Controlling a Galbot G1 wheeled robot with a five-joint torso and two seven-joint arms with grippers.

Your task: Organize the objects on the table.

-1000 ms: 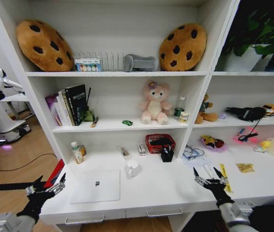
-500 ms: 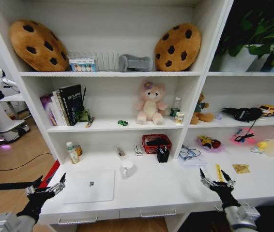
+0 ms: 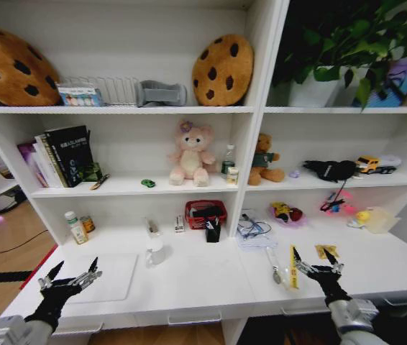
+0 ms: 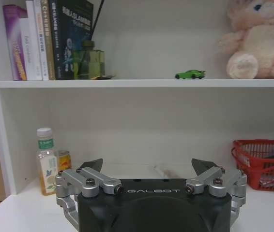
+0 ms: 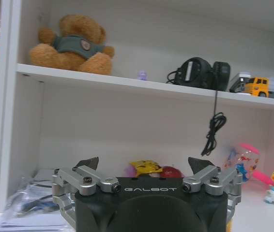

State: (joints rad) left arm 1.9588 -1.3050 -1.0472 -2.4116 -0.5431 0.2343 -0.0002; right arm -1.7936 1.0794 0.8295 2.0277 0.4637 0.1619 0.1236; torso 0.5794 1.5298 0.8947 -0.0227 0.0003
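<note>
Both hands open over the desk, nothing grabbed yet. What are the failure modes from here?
1. The right hand hovers open beside the yellow strip and metal spoon; a descent here may catch those instead of a task item.
2. The left hand hangs at the laptop's edge; the slim, flat body may slip or get pushed along the table.
3. The green toy car sits on a shelf; reaching in risks bumping the pink plush.

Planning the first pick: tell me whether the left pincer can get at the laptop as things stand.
Probably yes. The left pincer hangs open at the table's front edge, right beside the closed laptop, which lies flat with nothing on it or between them.
</note>
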